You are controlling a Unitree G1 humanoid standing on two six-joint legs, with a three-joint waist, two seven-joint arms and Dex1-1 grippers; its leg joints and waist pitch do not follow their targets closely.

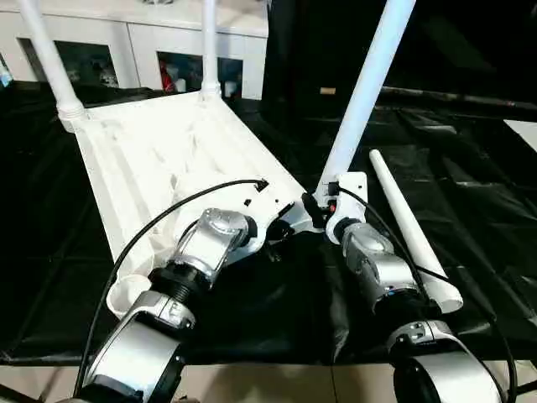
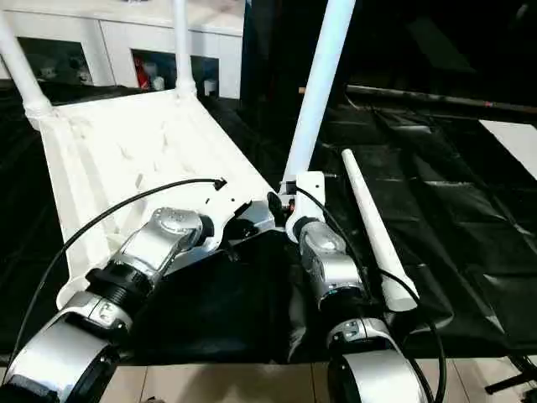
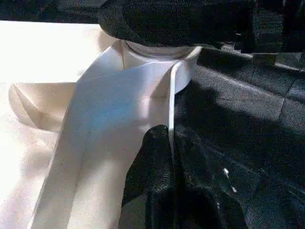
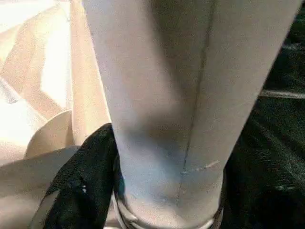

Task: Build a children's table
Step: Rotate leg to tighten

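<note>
Already three legs stand in the upturned tabletop; the fourth leg lies loose. Right tool clamps the third leg; left tool closed.

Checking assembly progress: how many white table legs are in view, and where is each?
4. Two stand in the far corner sockets, one rises from the near right socket, and one lies loose on the black cloth.

surface: black creased cloth, covers whole top | floor: pale tiles along near edge | back wall: white cabinet w/ open compartments, small coloured items inside, too small to ID | behind centre/right: dark, black backdrop | light: bright on the cabinet side
</note>
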